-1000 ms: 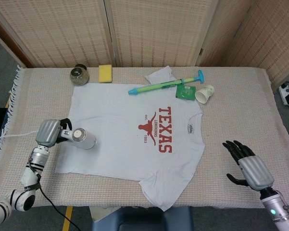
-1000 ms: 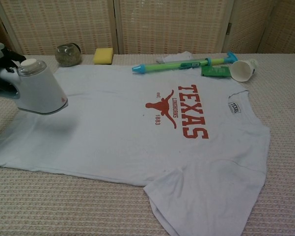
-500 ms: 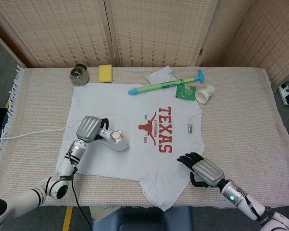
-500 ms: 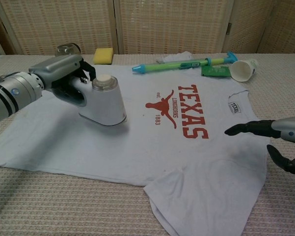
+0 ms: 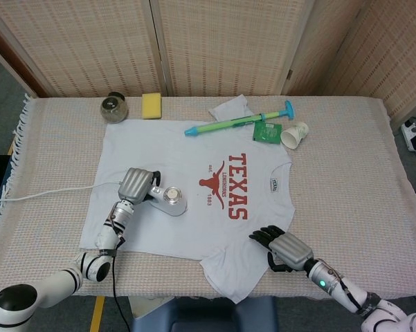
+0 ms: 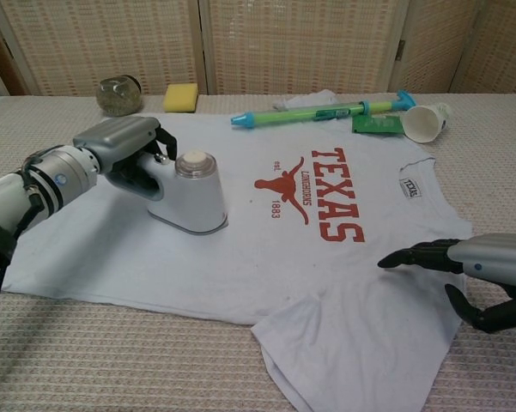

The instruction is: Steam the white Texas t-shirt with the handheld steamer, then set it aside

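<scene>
While my left hand [image 6: 124,146] grips the steamer [image 6: 189,196] on the t-shirt [image 5: 194,200], left of the print, I'd glide it flat and slowly toward three o'clock. My right hand [image 6: 481,275], fingers apart and empty, rests by the sleeve. Clutter lies only at twelve o'clock; bare cloth elsewhere.
</scene>
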{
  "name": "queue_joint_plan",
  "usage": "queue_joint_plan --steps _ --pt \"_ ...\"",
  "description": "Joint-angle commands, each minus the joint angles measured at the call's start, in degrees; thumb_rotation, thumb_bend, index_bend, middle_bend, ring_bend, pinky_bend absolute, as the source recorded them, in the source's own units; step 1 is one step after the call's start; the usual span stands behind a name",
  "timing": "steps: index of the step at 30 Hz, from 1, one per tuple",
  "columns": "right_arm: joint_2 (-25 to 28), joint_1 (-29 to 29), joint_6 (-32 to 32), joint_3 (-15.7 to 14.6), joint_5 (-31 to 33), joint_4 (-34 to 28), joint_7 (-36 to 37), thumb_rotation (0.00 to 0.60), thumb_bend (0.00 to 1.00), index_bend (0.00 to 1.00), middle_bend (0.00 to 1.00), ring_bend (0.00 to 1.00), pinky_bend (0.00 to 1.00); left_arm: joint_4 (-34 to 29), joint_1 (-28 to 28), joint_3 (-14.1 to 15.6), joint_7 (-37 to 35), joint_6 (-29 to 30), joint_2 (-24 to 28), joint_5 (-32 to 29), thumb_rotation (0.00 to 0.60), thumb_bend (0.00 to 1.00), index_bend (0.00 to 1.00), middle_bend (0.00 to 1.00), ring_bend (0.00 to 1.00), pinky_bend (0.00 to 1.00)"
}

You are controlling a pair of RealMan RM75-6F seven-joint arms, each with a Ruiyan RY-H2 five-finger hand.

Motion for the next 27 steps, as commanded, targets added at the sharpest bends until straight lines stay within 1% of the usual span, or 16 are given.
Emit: queue_joint_plan --steps 1,8,12,16,20,23,27 --pt "0.0 0.2 0.1 -0.2 0.6 -0.2 -0.7 0.283 0.88 0.00 0.05 0.00 0.00 2.8 0.7 0.5 -1.7 -0.6 -0.6 -0.5 0.600 0.46 0.97 1.00 0.90 0.77" --pt "-0.2 0.5 -0.2 -0.7 2.1 -0.5 -2.3 0.284 0.88 0.00 0.05 0.00 0.00 8.7 2.7 0.6 -5.0 -0.4 0.6 -1.4 0.600 0.46 0.97 1.00 0.89 0.77" --pt "-0.3 0.7 -0.1 -0.9 2.6 -0.8 -3.1 0.288 0.88 0.00 0.05 0.00 0.00 12.9 4.4 0.8 -6.8 -1.7 1.6 -2.3 0.600 0.46 0.97 1.00 0.89 0.77" --pt "-0.3 0.8 0.4 -1.1 2.9 -1.0 -3.4 0.298 0.88 0.00 0.05 0.00 0.00 15.6 6.1 -0.8 -9.7 -3.2 2.6 -4.8 0.600 0.46 0.97 1.00 0.89 0.77" --pt "-0.2 1.1 0.6 -1.3 2.8 -1.0 -3.3 0.320 0.88 0.00 0.05 0.00 0.00 12.9 7.5 -3.0 -13.3 -1.3 4.6 -6.4 0.600 0.46 0.97 1.00 0.89 0.77" --pt "-0.1 1.3 0.8 -1.4 2.7 -1.0 -3.1 0.320 0.88 0.00 0.05 0.00 0.00 9.1 7.8 -3.1 -13.5 1.4 5.8 -5.4 0.600 0.46 0.97 1.00 0.89 0.77" --pt "-0.2 1.4 1.2 -1.7 2.5 -1.1 -3.0 0.322 0.88 0.00 0.05 0.00 0.00 2.4 7.0 -2.2 -11.3 4.3 6.3 -3.0 0.600 0.46 0.97 1.00 0.89 0.77"
